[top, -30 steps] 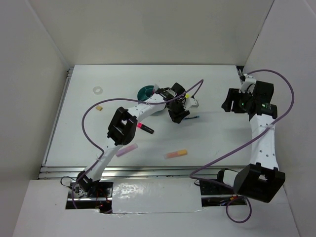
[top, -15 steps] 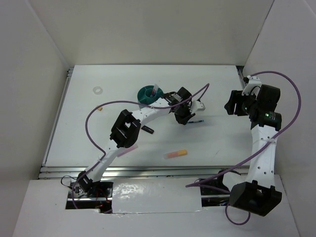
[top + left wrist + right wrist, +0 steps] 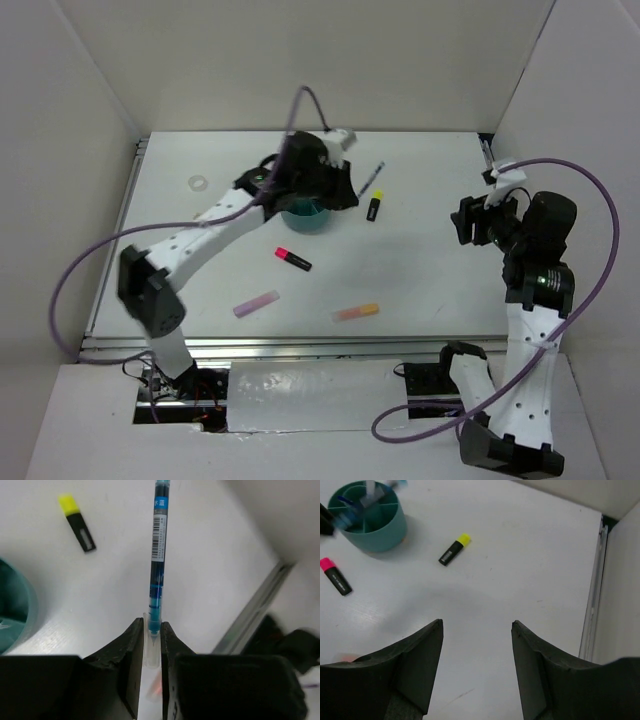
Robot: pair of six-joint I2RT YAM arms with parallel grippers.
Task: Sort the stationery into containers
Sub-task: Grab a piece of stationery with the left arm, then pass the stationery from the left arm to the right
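My left gripper point(image 3: 150, 625) is shut on the clear end of a thin blue pen point(image 3: 159, 545), which points away from the jaws. In the top view this gripper point(image 3: 335, 185) hangs by the far right rim of the teal organizer point(image 3: 303, 217), with the pen point(image 3: 372, 178) sticking out to the right. A yellow-capped highlighter point(image 3: 373, 208) lies right of the organizer. A pink-capped highlighter point(image 3: 293, 259), a lilac stick point(image 3: 256, 303) and an orange stick point(image 3: 356, 312) lie nearer. My right gripper point(image 3: 476, 625) stands open over bare table at the right point(image 3: 470, 220).
A clear ring point(image 3: 198, 183) lies at the far left. Blurred items stand inside the organizer point(image 3: 370, 520). A metal rail point(image 3: 592, 580) runs along the table's right edge, and white walls close in the left, back and right sides.
My left gripper closed on the blue pen lying right of the organizer and carried it up and back to the organizer's far rim. The yellow highlighter is now uncovered. The right arm drew back slightly.
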